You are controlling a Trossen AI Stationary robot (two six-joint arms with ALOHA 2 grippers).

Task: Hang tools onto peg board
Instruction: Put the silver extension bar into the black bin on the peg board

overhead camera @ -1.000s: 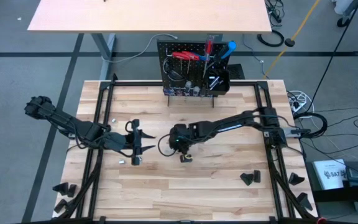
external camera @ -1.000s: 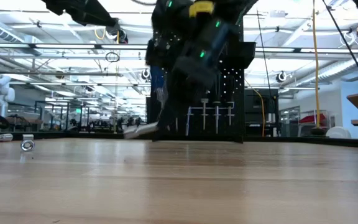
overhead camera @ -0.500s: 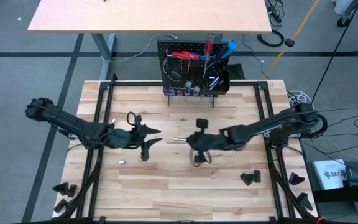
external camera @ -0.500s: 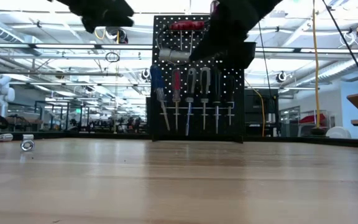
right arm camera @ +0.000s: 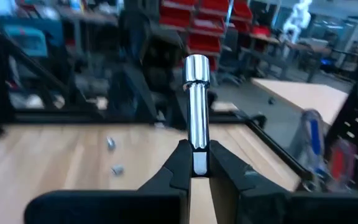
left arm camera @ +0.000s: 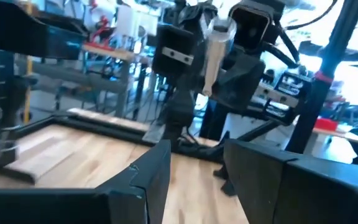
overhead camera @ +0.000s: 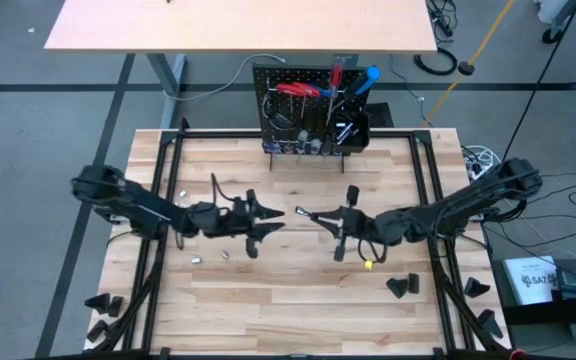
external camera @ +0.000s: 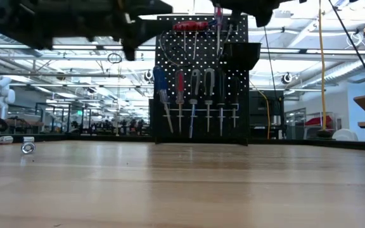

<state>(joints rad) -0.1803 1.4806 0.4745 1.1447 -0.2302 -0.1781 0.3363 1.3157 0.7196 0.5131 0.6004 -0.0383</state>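
Note:
The peg board stands upright at the table's far edge, with red- and blue-handled tools hanging on it. My right gripper is over the table's middle, level and pointing left, shut on a silver metal bit. My left gripper faces it from the left, open, just short of the bit's free end. In the left wrist view the bit shows beyond my open fingers. My right gripper pinches the silver bit by its rear end between the two fingertips. The fingers come level from the table's right and lie along the bit. The bit sticks straight out ahead of them, level, lifted clear of the table.
Small loose bits lie on the table left of centre and near the left rail. A socket shows at the left in the low view. Black wedge blocks sit at the near right and near left.
My right gripper has risen from the table with the silver bit, drawn toward the right edge and tipped from pointing down to level. The bit now hangs clear. My left gripper has gone right toward it and turned level, staying open.

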